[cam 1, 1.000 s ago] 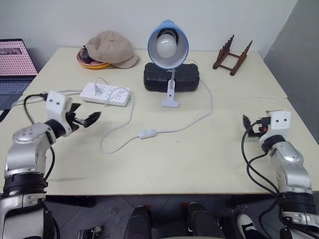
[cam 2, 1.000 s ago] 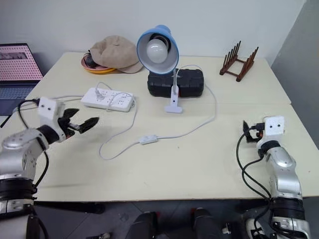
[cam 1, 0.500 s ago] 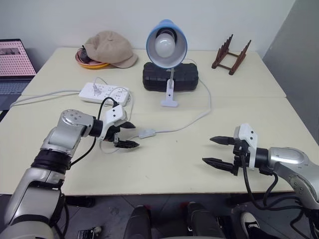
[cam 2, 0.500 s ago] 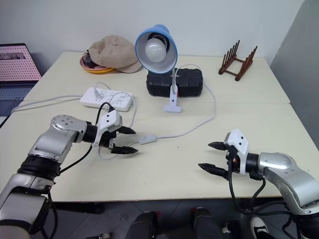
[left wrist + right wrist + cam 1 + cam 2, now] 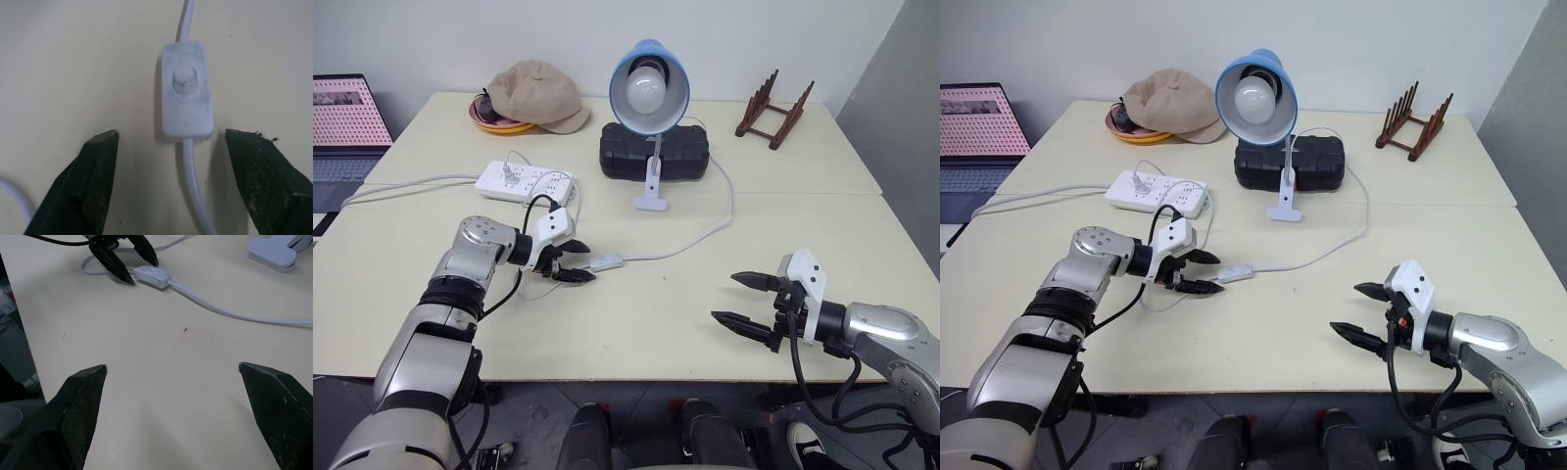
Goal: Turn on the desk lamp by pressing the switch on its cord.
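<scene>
Switch: white oblong with raised oval button, lying between the left hand's spread fingertips.

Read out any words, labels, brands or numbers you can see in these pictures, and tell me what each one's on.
No text can be read.
Laptop: its screen shows a pink pattern, too small to read.
Switch: no marking shows, just a plain rocker button.
Power strip: no readable label.
Lamp, cap and black case: no lettering visible.
</scene>
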Robot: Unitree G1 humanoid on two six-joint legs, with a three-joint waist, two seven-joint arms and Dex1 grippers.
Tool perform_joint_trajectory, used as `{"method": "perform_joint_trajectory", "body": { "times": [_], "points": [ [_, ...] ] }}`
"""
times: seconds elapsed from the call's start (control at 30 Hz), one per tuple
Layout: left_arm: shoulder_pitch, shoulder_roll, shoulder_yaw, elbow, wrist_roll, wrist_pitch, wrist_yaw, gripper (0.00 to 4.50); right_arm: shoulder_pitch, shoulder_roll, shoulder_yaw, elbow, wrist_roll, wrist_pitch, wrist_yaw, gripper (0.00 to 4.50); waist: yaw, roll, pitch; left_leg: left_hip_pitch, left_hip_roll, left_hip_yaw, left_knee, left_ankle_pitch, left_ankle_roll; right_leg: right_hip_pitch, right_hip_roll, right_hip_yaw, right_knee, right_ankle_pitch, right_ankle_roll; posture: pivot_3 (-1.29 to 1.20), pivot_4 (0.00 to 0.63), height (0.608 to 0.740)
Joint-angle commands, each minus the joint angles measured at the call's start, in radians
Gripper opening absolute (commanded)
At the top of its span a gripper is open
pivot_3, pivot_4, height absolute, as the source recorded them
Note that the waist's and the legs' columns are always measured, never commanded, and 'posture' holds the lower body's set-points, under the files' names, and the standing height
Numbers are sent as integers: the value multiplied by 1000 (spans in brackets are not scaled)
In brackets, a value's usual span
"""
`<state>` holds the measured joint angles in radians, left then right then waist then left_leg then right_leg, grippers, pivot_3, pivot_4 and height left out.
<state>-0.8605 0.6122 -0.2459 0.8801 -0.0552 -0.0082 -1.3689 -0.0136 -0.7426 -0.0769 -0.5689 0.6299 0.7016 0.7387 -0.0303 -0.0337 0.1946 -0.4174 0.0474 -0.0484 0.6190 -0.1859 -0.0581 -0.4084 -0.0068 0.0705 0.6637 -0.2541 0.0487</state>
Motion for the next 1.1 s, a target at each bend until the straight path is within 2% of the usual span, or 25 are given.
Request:
{"method": "perform_joint_trajectory", "body": {
  "times": [0.03,0.27,0.5,0.6,0.73,0.8,0.83,0.93,0.97,1.1],
  "points": [
    [-6,-18,10,-3,6,-1,-37,2556,2,9,-10,-21,-6,-36,4,4500,-1,0,0,0,0,0,1,0,0,0,0,0,0,0,0,0,150,740],
    [38,-3,5,-55,16,0,-66,1149,1,20,-4,0,-18,-51,9,4500,-2,0,0,0,0,0,1,0,0,0,0,0,1,1,1,0,150,740],
    [99,51,43,-242,-29,106,-97,1106,-29,65,-26,-13,61,27,-47,4500,-6,0,0,0,0,0,0,0,0,0,0,0,1,1,1,0,150,740],
    [102,-24,123,-404,-123,255,31,1106,-101,167,-20,-7,134,166,-211,4500,-4,0,0,0,1,-1,1,0,0,0,0,0,1,0,0,0,150,740],
    [179,-141,174,-700,-235,464,183,1106,-174,378,-85,11,356,343,-476,4500,0,0,0,-2,1,-3,6,0,0,1,0,-2,2,1,1,0,150,740],
    [224,-197,183,-813,-261,518,273,1106,-196,449,-108,20,465,410,-602,4500,-1,0,0,-2,0,-2,5,0,0,1,0,-1,2,2,3,0,150,740],
    [235,-209,186,-844,-268,537,299,1106,-204,464,-117,22,502,431,-644,4500,-2,0,0,-2,0,-2,5,0,0,1,-1,0,1,3,5,0,150,740],
    [314,-272,163,-956,-268,548,396,1106,-256,572,-165,92,734,378,-909,4500,-5,0,0,-2,1,-2,5,0,0,1,0,0,1,4,7,0,150,740],
    [332,-285,157,-979,-268,550,420,1106,-271,593,-174,112,811,354,-981,4500,-7,1,0,-1,1,-2,4,0,0,1,1,0,2,4,6,0,150,740],
    [360,-305,147,-1031,-284,577,464,1106,-312,570,-154,140,916,333,-1092,4500,-11,1,0,0,1,-3,5,0,0,1,1,0,2,3,1,0,150,740]
  ]
}}
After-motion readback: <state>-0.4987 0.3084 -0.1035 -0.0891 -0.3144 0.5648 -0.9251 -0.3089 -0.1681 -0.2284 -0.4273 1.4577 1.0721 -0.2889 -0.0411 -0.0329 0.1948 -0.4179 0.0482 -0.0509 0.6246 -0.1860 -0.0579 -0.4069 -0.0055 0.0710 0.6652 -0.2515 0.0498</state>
